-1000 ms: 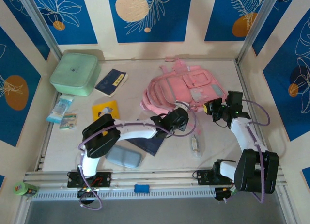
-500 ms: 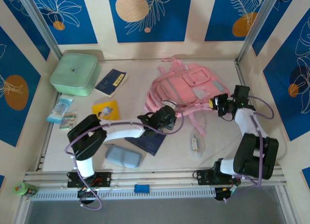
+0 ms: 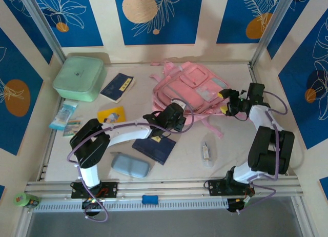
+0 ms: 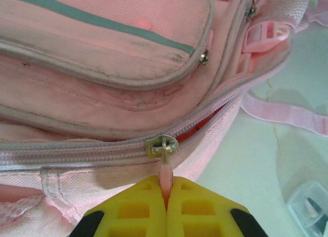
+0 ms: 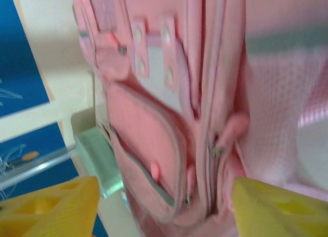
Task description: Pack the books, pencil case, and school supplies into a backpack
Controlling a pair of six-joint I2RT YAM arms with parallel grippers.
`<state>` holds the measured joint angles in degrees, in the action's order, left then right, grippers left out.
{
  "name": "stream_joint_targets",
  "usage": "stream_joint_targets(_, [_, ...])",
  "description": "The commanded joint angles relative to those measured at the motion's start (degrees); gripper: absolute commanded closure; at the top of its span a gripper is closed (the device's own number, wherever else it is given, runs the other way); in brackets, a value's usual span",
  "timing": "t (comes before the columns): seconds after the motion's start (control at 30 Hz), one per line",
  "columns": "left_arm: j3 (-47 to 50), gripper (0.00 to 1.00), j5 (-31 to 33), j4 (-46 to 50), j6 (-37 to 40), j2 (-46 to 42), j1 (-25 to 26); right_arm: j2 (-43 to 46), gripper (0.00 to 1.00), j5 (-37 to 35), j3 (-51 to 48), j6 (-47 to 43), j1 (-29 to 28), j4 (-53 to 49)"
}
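Observation:
The pink backpack (image 3: pixel 189 85) lies at the back centre of the table. My left gripper (image 3: pixel 176 115) is at its near edge, shut on the pink zipper pull (image 4: pixel 165 173) of the main zip, whose slider (image 4: pixel 162 145) sits just above the yellow fingers. The zip stands partly parted to the right of the slider. My right gripper (image 3: pixel 229 101) is open at the bag's right side, its fingers (image 5: pixel 51 206) wide apart in front of the backpack (image 5: pixel 154 119). Navy books (image 3: pixel 118 86) (image 3: pixel 154 149), a yellow book (image 3: pixel 111 115), the blue-grey pencil case (image 3: pixel 130 165) and the wrapped school supplies (image 3: pixel 206 153) lie on the table.
A mint-green lidded box (image 3: pixel 79 78) stands at the back left, with pale blue packets (image 3: pixel 64 116) in front of it. Pink straps (image 3: pixel 210 126) trail from the bag toward the near side. Metal frame rails run along the table's sides.
My left gripper pulled the zipper pull leftward and the backpack shifted toward the back left. My right gripper let go of the bag and opened, moving a little back.

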<state>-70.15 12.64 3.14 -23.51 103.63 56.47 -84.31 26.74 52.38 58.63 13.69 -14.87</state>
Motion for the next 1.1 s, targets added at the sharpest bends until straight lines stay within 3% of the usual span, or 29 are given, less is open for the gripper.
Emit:
stream_joint_targets(0.0, [-2.80,1.00,-2.44,-0.25,2.06,0.26,-0.05,3.83,0.24,5.16,-4.49,0.17,-5.60,-2.72])
stream_joint_targets(0.23, [-2.38,1.00,-2.89,-0.24,2.50,-0.19,-0.04,0.80,0.21,-0.30,-7.13,10.97,-18.36,6.64])
stream_joint_targets(0.37, [-2.10,1.00,-2.82,-0.42,2.53,-0.10,-0.09,-1.82,0.31,-4.97,-5.84,11.26,-21.10,7.94])
stream_joint_targets(0.47, [-2.16,1.00,-3.15,0.19,3.02,-0.18,-0.09,-4.72,0.45,-5.31,-3.62,7.71,-21.32,6.29])
stream_joint_targets(0.57, [-1.26,1.00,-1.73,1.16,3.42,-1.33,-0.12,-6.80,0.79,-5.57,-1.46,2.59,-20.79,2.56])
stream_joint_targets(0.7, [1.39,1.00,0.83,3.35,4.90,-3.83,-0.21,-5.94,0.99,-6.80,-0.09,-4.06,-18.61,-2.10])
stream_joint_targets(0.9, [7.22,1.00,7.95,10.62,5.81,-9.10,-1.67,-6.91,1.00,-5.99,6.75,-14.95,-11.62,-11.52])
stream_joint_targets(1.07, [11.22,1.00,4.33,11.53,5.46,-11.91,-4.82,-13.48,1.00,-8.52,18.19,-22.03,-11.65,-18.82])
